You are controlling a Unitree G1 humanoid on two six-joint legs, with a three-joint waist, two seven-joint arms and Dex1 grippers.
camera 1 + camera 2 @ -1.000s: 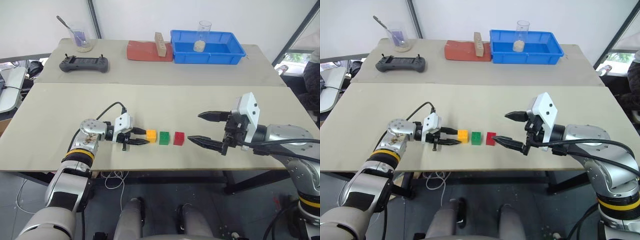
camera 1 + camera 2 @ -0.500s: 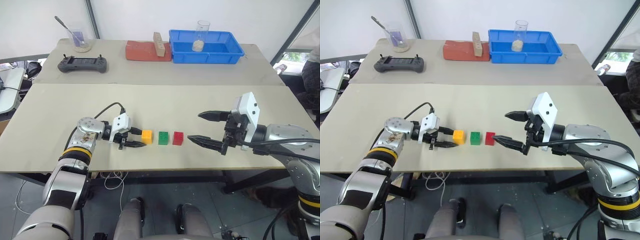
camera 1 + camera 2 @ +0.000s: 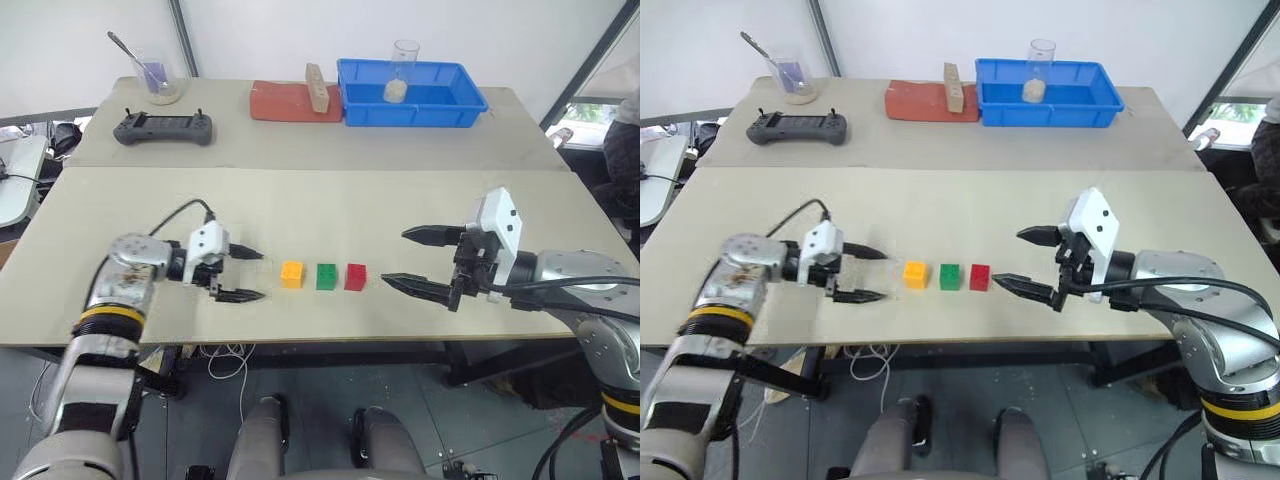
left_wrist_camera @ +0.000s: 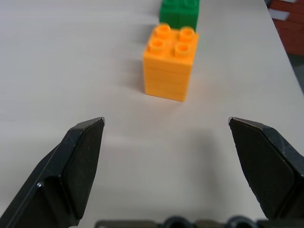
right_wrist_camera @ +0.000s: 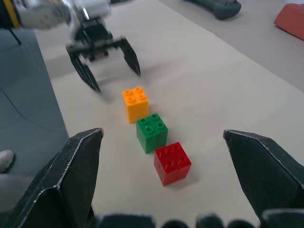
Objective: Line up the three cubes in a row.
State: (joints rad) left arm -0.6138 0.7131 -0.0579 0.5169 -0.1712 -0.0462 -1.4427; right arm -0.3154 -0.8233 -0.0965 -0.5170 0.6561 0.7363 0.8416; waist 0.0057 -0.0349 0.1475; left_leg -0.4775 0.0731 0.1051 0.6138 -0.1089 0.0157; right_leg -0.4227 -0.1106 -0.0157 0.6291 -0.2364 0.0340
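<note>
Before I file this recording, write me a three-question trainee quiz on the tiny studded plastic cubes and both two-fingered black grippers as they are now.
1. True or false: the left gripper is shut on the orange-yellow studded plastic cube.
2. Multiple choice: which cube stands in the middle of the row? A) the red studded plastic cube B) the green studded plastic cube C) the orange-yellow one
3. Fill in: the right gripper hangs open beside the ___ cube's end of the row.

Key
1. False: its fingers are spread, clear of the cube.
2. B
3. red
</note>
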